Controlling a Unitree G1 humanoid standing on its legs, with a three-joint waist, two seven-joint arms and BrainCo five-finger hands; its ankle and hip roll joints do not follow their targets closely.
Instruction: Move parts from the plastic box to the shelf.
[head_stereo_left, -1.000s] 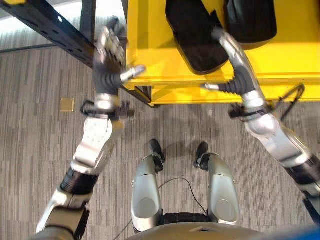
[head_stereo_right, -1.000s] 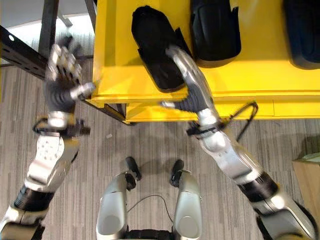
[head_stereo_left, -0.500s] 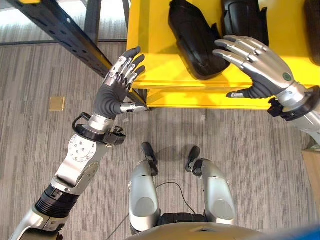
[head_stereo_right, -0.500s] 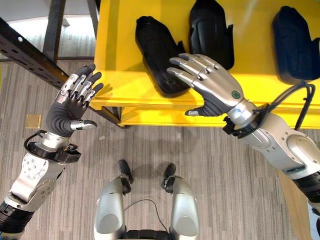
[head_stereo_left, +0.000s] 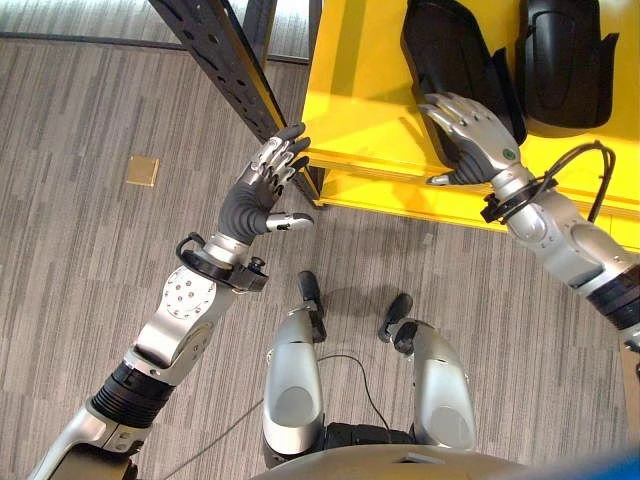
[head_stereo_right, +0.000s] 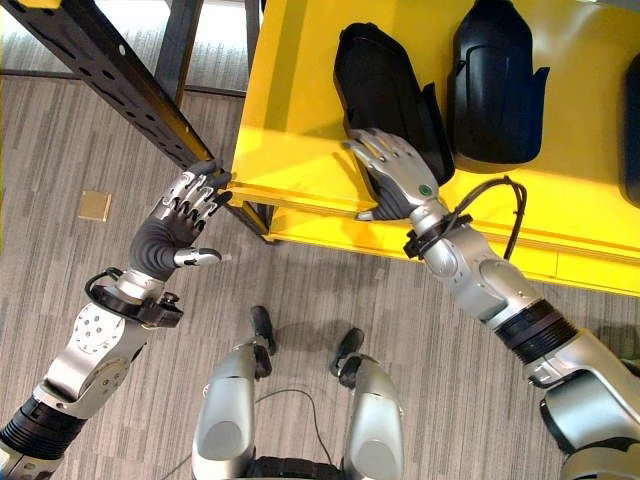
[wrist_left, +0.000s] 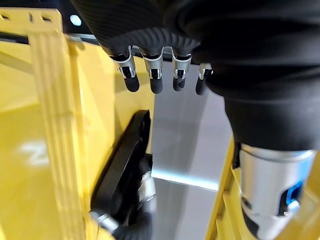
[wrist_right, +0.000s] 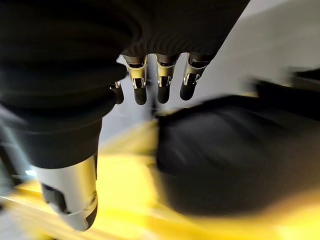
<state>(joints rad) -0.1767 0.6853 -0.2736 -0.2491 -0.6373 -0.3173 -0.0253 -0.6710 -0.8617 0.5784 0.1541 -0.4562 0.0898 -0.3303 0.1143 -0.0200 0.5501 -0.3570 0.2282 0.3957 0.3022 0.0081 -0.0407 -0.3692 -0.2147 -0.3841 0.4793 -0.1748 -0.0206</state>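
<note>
I am moving my right hand (head_stereo_right: 395, 180), fingers open and released, above a black part (head_stereo_right: 385, 95) lying on the yellow shelf (head_stereo_right: 290, 150); my left hand (head_stereo_right: 170, 228) is hovering released. Next, returning for another part.

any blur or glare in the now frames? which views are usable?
Right wrist view: motion blur smears the black part and yellow shelf. Left wrist view: bright glare patch on the shelf, near fingers soft. Both eye views crisp: right hand and left hand well defined, lighting even.

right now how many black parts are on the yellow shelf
3 show: one under the right hand, at; one beside it; one at the right edge, cut off. More may lie beyond.
</note>
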